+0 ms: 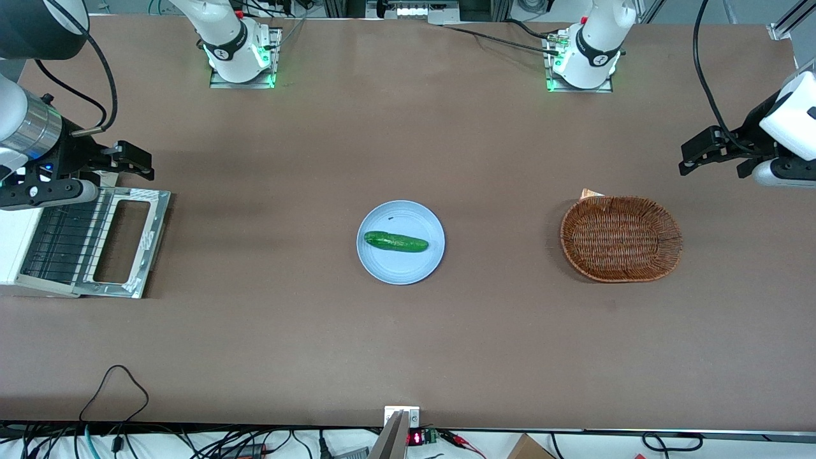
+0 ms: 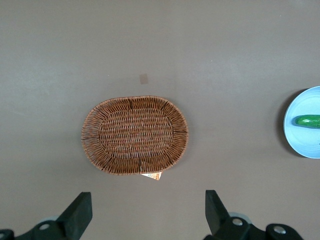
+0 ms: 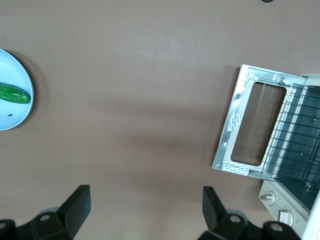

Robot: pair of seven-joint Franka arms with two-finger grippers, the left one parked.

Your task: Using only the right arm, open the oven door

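The cream-white oven (image 1: 11,245) stands at the working arm's end of the table. Its oven door (image 1: 152,237) lies folded down flat, and the wire rack (image 1: 64,245) inside shows. The right arm (image 1: 29,131) reaches over the oven. My gripper (image 1: 144,164) hovers just farther from the front camera than the door's free edge, open and empty, touching nothing. In the right wrist view the gripper (image 3: 145,202) is over bare table beside the open door (image 3: 232,125), and the oven (image 3: 312,222) shows a round knob (image 3: 268,198).
A blue plate (image 1: 400,266) holding a green cucumber (image 1: 395,241) sits mid-table. A brown wicker basket (image 1: 620,238) lies toward the parked arm's end. A black cable (image 1: 115,382) loops near the table's front edge. Two arm bases (image 1: 239,51) stand along the edge farthest from the front camera.
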